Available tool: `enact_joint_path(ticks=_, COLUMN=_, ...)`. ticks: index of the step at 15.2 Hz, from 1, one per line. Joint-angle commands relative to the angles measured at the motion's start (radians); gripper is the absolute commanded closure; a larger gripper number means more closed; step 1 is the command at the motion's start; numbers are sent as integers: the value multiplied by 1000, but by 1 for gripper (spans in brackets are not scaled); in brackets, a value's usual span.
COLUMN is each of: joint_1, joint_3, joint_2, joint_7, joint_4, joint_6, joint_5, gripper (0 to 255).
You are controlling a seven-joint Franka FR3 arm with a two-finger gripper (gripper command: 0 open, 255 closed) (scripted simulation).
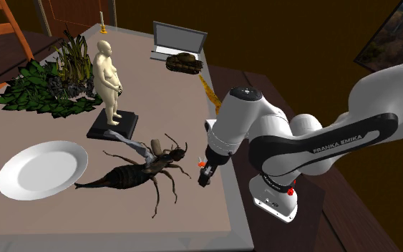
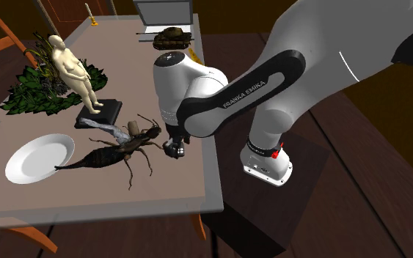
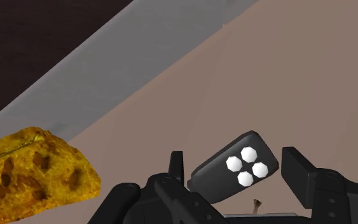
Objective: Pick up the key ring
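Note:
The key ring (image 3: pixel 238 168) shows in the wrist view as a black fob with several white round buttons, lying slantwise between my two black fingers, which are open on either side of it. A small brownish bit hangs below it. My gripper (image 3: pixel 234 154) hovers close over the brown table (image 3: pixel 311 76) near its pale edge. In the shoulder view the gripper (image 1: pixel 205 172) hangs near the table's right edge, just right of a large dark insect model (image 1: pixel 142 172). In the second exterior view the gripper (image 2: pixel 172 150) points down beside that insect (image 2: pixel 117 154).
An orange spotted object (image 3: pixel 37 168) lies near the table edge. A white plate (image 1: pixel 42 168), a figurine on a black base (image 1: pixel 108 75), leafy plants (image 1: pixel 46 86), a toy tank (image 1: pixel 184 63) and a laptop (image 1: pixel 178 39) stand on the table.

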Motion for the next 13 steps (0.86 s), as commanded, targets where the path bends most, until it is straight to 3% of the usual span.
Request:
enact_joint_path(ticks=1, joint_1=4, joint_3=-17, joint_2=-34, joint_7=2, joint_4=10, joint_6=-44, joint_5=-10, gripper=255)
enact_joint_path(ticks=11, joint_1=0, joint_3=-88, joint_2=-140, joint_7=10, joint_4=90, joint_6=-228, joint_5=-68, gripper=255)
enact_joint_path(ticks=13, joint_1=0, joint_3=-89, joint_2=-141, joint_7=10, joint_4=91, joint_6=-230, joint_5=-69, gripper=255)
